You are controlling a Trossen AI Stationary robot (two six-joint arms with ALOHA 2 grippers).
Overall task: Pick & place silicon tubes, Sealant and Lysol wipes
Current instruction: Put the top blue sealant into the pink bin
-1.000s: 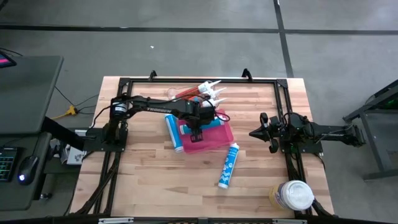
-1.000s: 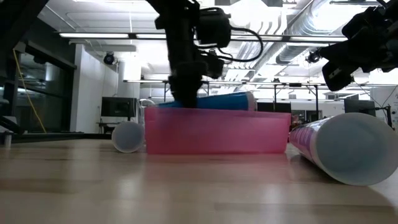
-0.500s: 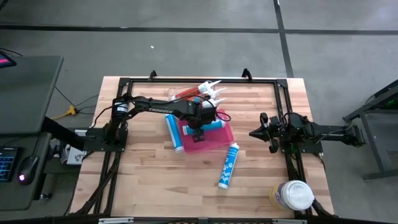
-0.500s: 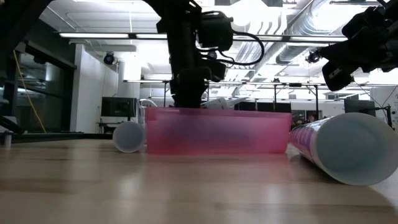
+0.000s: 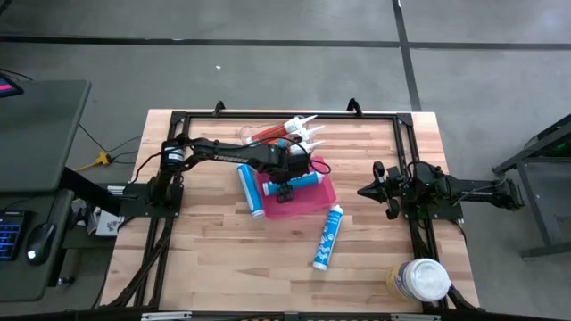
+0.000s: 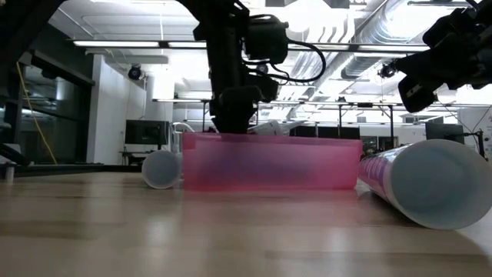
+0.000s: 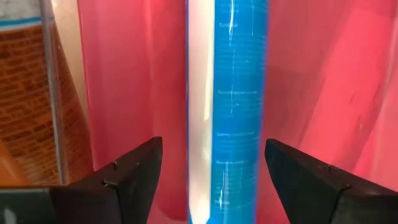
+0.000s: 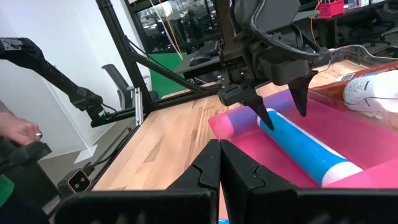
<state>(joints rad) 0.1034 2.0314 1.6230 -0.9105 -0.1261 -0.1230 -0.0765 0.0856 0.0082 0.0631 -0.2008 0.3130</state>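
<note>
High view: left gripper [image 5: 287, 185] at centre frame over the pink tray [image 5: 312, 203], fingers spread and released around the blue tube [image 5: 302, 183] lying across the tray's upper part. Second blue tube [image 5: 249, 191] flat on the wood just left of the tray, a third [image 5: 326, 236] lower right of it. Cluster of white-nozzled cartridges [image 5: 299, 132] above the tray, near the table's top edge. Lysol wipes [image 5: 420, 281] upright at the lower right corner, well apart from everything else. Right gripper [image 5: 368, 190] parked right of centre, clenched on nothing.

Low view: left arm down into the tray at upper centre, tray wall hiding the tube inside. Round end of a tube left of the tray, a big tube end filling the right.

Left wrist view: blue tube running up the middle, dark fingers [image 7: 127, 177] wide on either side and clear of it.

Right wrist view: own fingers pressed together at the bottom; left gripper's open tips straddling the tube on the pink floor.

Risks, as judgement: a fingertip catching the tube on the lift and rolling it against the tray wall; tray nudged on the slick wood; later, wipes canister close to the table edge, easily tipped by a careless approach
</note>
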